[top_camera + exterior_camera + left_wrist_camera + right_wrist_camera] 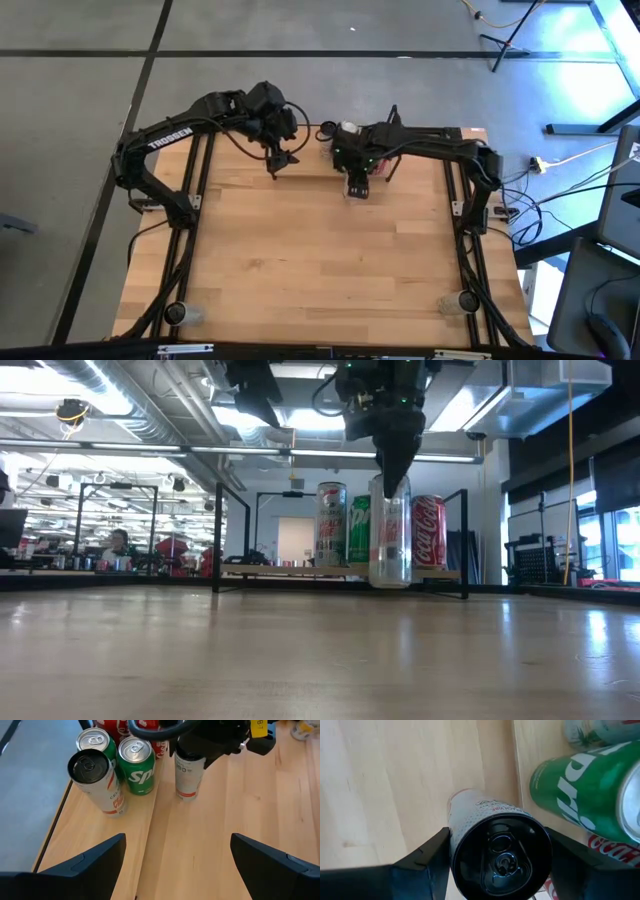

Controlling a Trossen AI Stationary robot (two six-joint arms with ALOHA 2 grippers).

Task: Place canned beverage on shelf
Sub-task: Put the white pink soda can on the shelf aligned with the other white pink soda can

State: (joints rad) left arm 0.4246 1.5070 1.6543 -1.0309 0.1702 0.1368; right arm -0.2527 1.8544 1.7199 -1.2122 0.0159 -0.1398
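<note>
A wooden table faces an open workshop. At its far edge, the right gripper grasps a white can beside the shelf, where cans stand; the left gripper hangs released.

held can: white body with small dark print, red band at the base, black top; it sits between the right gripper's dark fingers. on the shelf, a pale wood board with thin black frames: green can with white lettering and a silver top, white slim can with red-orange print and a black top, red can with white script. tabletop is light wood in plank strips, both arms are black, and the left arm carries white lettering.
</note>
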